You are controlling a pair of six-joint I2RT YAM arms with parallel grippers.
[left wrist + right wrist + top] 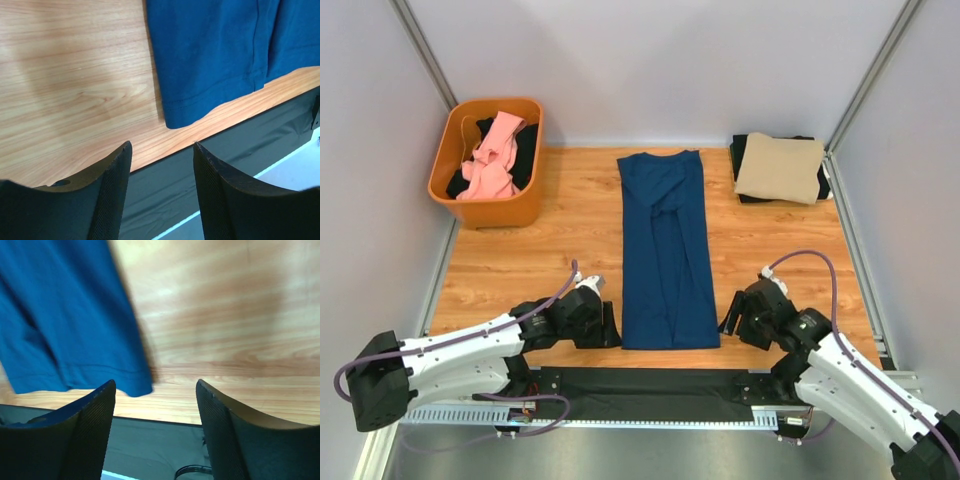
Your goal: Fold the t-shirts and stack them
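The navy t-shirt [663, 250] lies folded lengthwise mid-surface [560, 250], its near hem flanked by the left gripper [162, 145] and right gripper [156, 382], both spread wide and empty, with an orange basket [495, 212] holding a pink tee [492, 160] far-left and a tan tee [778, 168] stacked on a black tee [740, 150] far-right.

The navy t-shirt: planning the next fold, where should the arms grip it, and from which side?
Probably the two near hem corners of the navy t-shirt: left gripper on the left corner, right gripper on the right corner, each coming in from its outer side. It lies flat as a long strip, hem at the near end, corners free.
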